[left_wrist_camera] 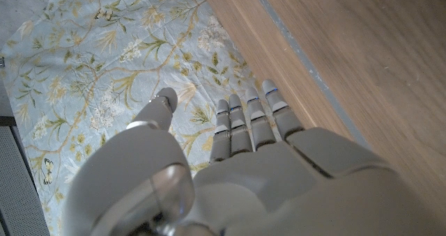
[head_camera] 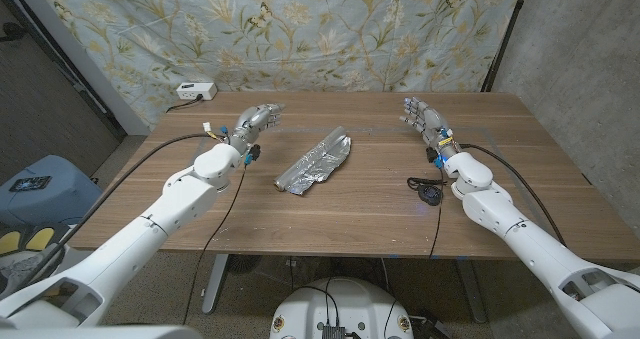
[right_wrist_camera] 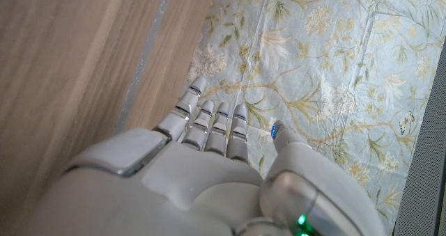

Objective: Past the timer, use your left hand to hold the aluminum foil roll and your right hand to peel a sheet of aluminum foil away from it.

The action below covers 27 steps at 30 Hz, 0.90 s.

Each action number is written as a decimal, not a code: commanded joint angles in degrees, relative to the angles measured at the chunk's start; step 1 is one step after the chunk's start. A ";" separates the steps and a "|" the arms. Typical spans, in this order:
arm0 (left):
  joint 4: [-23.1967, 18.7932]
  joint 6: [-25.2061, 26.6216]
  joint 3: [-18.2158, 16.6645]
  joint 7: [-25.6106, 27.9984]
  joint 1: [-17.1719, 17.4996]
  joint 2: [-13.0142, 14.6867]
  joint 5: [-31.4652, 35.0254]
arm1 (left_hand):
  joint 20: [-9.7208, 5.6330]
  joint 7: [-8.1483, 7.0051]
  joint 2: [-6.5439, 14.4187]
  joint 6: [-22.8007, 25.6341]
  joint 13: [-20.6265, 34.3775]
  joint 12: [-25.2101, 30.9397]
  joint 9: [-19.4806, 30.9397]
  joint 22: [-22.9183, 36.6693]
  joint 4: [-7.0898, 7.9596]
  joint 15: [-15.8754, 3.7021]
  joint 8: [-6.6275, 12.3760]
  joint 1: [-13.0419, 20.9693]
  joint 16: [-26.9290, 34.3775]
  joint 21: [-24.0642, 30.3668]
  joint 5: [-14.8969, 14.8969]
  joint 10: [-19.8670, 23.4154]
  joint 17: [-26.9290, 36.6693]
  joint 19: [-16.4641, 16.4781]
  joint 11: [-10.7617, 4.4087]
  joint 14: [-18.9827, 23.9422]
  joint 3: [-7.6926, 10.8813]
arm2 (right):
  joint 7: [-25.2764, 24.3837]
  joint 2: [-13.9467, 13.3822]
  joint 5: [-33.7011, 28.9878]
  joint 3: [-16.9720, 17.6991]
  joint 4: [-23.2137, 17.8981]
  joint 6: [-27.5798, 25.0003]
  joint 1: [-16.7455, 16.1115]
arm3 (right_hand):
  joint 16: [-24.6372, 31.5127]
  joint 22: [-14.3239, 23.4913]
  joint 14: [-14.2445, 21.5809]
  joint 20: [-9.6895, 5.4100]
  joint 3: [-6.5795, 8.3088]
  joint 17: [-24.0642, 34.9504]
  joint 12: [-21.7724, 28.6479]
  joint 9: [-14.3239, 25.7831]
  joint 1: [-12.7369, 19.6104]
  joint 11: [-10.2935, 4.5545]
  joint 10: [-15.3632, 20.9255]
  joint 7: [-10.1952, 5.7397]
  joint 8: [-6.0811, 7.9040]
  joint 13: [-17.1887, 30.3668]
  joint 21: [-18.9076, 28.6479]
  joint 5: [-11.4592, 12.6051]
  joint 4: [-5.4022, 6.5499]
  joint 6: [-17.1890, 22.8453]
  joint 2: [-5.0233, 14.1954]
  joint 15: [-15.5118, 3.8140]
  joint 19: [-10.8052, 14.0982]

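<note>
Head view shows the pale blue cloth backdrop printed with yellow-green leafy branches (head_camera: pixel 330 29) hanging behind everything, the biggest thing in sight; it also shows in both wrist views (left_wrist_camera: pixel 104 62) (right_wrist_camera: pixel 334 69). Below it lies the brown wooden bench (head_camera: pixel 360 209), its grain running across; a strip of its top shows in the left wrist view (left_wrist_camera: pixel 348 62) and in the right wrist view (right_wrist_camera: pixel 77 62).

Next in size are the two white jointed arms. The left arm (head_camera: pixel 170 214) comes in from the lower corner on the robot's left, a black cable trailing along it; the right arm (head_camera: pixel 520 229) comes in from the opposite corner.

The crinkled silver aluminium foil roll (head_camera: pixel 316 160) lies near the bench's middle, slanted, with a loose wrinkled sheet spread from it. It lies between the two hands and is touched by neither.

The grey left hand (head_camera: pixel 258 118) is raised near the far side of the bench, beside the roll, its fingers (left_wrist_camera: pixel 244 118) extended, slightly parted, holding nothing. The grey right hand (head_camera: pixel 424 117) stands well apart from the roll on the other side, its fingers (right_wrist_camera: pixel 209 121) likewise straight and empty.

A small white boxy power outlet (head_camera: pixel 195 90) sits at the bench's far left corner. A small black round object (head_camera: pixel 428 193) lies on the bench beside the right forearm.
</note>
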 commanded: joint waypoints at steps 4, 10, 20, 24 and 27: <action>-7.47 10.61 1.94 5.86 -0.98 0.83 5.06 | 0.54 0.23 0.09 1.93 0.77 1.25 0.34 0.45 -0.12 -0.20 0.72 2.01 1.53 1.06 0.87 2.29 0.84 1.55 -0.07 2.55 -0.63 | 3.27 -0.36 0.85 0.17 2.79 0.71 1.88 | 0.28 0.14 -0.18 -1.44 0.13 -0.02 0.21 0.29 0.37 0.07 0.05 0.05 0.05 0.01 -0.20 -0.05 -0.28 0.08 0.11 -1.39 0.52; -9.49 15.12 3.06 8.37 -1.82 0.09 7.03 | 0.52 0.30 0.05 2.40 1.21 1.69 0.38 0.58 -0.19 -0.26 0.68 2.98 2.24 1.32 1.21 3.10 1.28 1.89 0.16 3.47 -0.90 | 5.73 -0.20 1.54 0.08 5.29 0.94 3.46 | 0.33 0.15 -0.21 -1.46 0.11 -0.08 0.20 0.29 0.33 0.10 0.02 0.04 0.04 -0.02 -0.32 -0.08 -0.34 0.07 0.13 -1.39 0.55; -10.98 20.56 5.54 10.69 -3.78 -1.88 9.75 | 0.67 0.81 0.25 3.25 2.06 2.34 0.45 0.81 -0.28 -0.33 0.60 4.93 3.72 1.91 1.96 4.14 2.17 2.79 0.31 5.07 -1.20 | 9.21 -0.28 2.61 0.41 8.96 1.59 5.60 | 0.39 0.15 -0.29 -1.38 0.11 -0.21 0.21 0.29 0.35 0.06 -0.01 -0.01 0.02 -0.05 -0.57 -0.11 -0.56 0.01 0.16 -1.27 0.60; -11.39 23.11 6.90 11.52 -4.78 -2.83 11.03 | 0.63 0.91 0.47 3.36 2.41 2.43 0.48 0.90 -0.35 -0.44 0.49 5.87 4.29 2.09 2.29 4.11 2.56 2.98 0.46 5.49 -1.21 | 10.84 -0.53 2.89 0.62 10.43 2.47 6.17 | 0.41 0.16 -0.42 -1.31 0.08 -0.23 0.19 0.29 0.31 -0.03 -0.09 0.02 0.02 -0.07 -0.67 -0.13 -0.61 -0.02 0.21 -1.30 0.64; -11.61 25.14 8.26 12.21 -5.74 -3.47 12.54 | 0.66 1.03 0.54 3.48 2.59 2.43 0.49 0.95 -0.37 -0.24 0.46 6.32 4.51 2.17 2.44 3.97 2.77 3.04 0.51 5.49 -1.25 | 11.71 -0.66 3.23 0.89 11.26 2.97 6.40 | 0.45 0.16 -0.42 -1.30 0.06 -0.25 0.19 0.29 0.30 0.06 -0.09 0.02 -0.01 -0.08 -0.74 -0.14 -0.66 -0.09 0.21 -1.28 0.65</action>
